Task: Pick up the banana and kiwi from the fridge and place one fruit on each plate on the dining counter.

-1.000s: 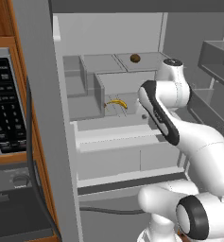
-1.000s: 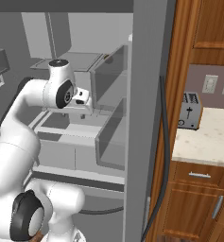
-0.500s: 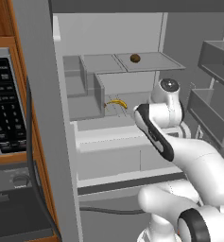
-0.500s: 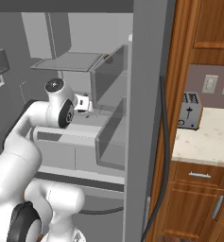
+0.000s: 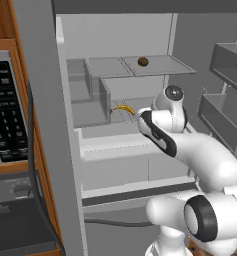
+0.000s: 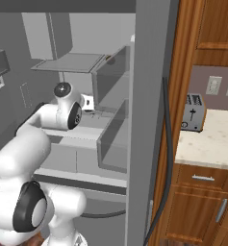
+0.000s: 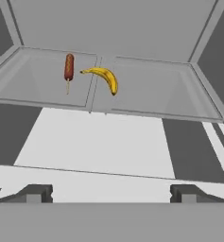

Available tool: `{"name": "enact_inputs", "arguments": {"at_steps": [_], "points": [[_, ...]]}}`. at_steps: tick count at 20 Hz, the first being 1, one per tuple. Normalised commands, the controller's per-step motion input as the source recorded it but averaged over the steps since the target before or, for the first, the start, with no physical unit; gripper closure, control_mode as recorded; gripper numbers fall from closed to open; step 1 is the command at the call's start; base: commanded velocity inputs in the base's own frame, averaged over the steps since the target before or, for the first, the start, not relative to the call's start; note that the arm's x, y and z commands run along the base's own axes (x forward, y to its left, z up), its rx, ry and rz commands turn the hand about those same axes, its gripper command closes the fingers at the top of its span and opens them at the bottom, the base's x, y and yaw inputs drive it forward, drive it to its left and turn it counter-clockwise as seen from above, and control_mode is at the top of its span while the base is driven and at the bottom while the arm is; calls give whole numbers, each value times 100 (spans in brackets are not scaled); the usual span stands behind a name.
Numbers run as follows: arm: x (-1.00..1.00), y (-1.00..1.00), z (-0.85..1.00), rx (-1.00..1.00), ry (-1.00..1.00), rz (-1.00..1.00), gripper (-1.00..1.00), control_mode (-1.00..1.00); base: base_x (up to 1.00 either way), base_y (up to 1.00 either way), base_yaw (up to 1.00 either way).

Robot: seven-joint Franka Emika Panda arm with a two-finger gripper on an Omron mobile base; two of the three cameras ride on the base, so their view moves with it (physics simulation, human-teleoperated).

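The fridge (image 5: 46, 115) stands open in front of me. The banana (image 5: 124, 108) lies on its middle shelf, small, curved and yellow; in the hand view the banana (image 7: 104, 78) is ahead and slightly left of centre. One shelf higher sits the brown kiwi (image 5: 143, 61). My gripper (image 7: 111, 194) is open wide with nothing between its fingers, and it points into the fridge at the banana's shelf, still well short of the fruit. My forearm (image 5: 157, 134) reaches in from the right. The plates and the dining counter are out of view.
A brown sausage on a stick (image 7: 69, 67) lies just left of the banana. White drawers (image 5: 125, 160) sit below the shelf. Door bins (image 5: 225, 115) hang on the right, an oven panel (image 5: 5, 115) stands on the left, and a toaster (image 6: 194, 113) sits on a side counter.
My arm has dropped and pushed forward into the fridge toward the banana's shelf, most of it in the first half second. The jaws have spread a little wider.
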Motion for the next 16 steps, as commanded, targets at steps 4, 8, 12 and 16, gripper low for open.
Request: {"name": "enact_inputs", "arguments": {"at_steps": [4, 8, 12, 16], "points": [[36, -4, 0, 15, -1, -5, -100, -100, 0, 0, 0], [50, 0, 0, 2, 7, 0, -100, -100, 0, 0, 0], [50, 0, -3, 0, 4, 0, -100, -100, 0, 0, 0], [35, 0, -17, 0, 0, 0, -100, -100, 0, 0, 0]]}}
